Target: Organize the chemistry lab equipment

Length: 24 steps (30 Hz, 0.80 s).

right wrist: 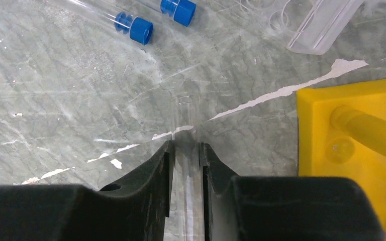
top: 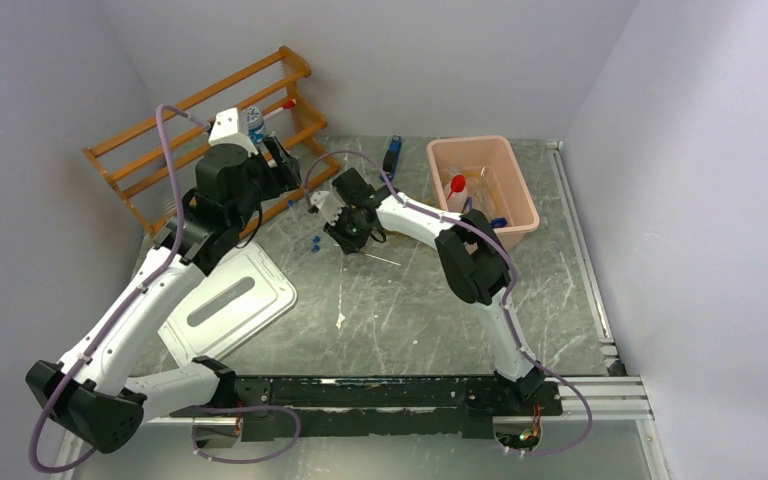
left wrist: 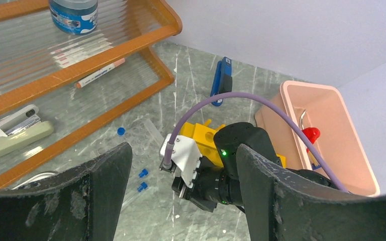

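Two right fingers [right wrist: 148,175]: clamped on a clear tube [right wrist: 186,160], its rounded tip poking out at 12 o'clock over the desk [right wrist: 70,100].
Left fingers [left wrist: 100,191]: spread wide apart, empty.
Neighbours: two blue-capped tubes [right wrist: 139,29] lying at 11 o'clock; yellow rack [right wrist: 352,115] at 3 o'clock.
Risk: thin, slippery tube could slide out, or crack if squeezed hard.
Materials: glossy transparent cylinder; matte black fingers; veined grey-green desk.

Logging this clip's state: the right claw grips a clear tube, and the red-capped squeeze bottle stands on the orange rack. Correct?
One error: the red-capped squeeze bottle is in the pink bin, not on the orange rack, as the top external view shows. The right claw does grip a clear tube.
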Tool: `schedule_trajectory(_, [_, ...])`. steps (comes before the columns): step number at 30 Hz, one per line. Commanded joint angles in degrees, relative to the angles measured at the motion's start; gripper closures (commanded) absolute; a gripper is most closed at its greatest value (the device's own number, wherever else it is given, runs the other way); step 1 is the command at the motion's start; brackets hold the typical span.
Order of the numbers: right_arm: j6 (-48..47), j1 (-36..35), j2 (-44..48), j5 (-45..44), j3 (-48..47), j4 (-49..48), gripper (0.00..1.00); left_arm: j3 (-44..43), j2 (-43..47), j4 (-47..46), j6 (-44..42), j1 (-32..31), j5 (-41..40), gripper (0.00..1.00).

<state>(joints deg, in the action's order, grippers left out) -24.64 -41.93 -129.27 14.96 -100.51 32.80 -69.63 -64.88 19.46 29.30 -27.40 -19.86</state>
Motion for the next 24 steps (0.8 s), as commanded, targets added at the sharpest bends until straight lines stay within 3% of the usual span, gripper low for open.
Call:
schedule_trajectory(1, [2.3,0.2,-0.3,-1.6,0.8,1.1,0.90,2.0,2.0,-0.4,0.4,0.4,2.6,0.20])
schedule_trajectory(7, [8.7,0.9,6.4,-1.3,6.2,-8.0,0.91,13.7,6.5,-3.1,7.5,0.4,12.1,0.19])
schedule_trajectory(14, [19.0,3.0,15.3,1.9,15.1,-18.6,0.91,29.6,10.9,-13.9,14.4,0.4,19.7,0.17])
schedule_trajectory(16, [22.5,3.7,17.7,3.4,17.6,-22.0,0.91,34.1,10.7,-19.6,15.9,0.4,22.9,0.16])
schedule_trajectory(19, [28.5,4.6,20.8,6.7,21.0,-27.6,0.91,41.3,8.0,-35.5,14.1,0.1,30.3,0.12])
schedule_trajectory(24, [38.5,5.0,23.7,8.5,25.0,-34.1,0.92,42.2,-3.2,-51.2,11.3,-0.8,39.8,0.15])
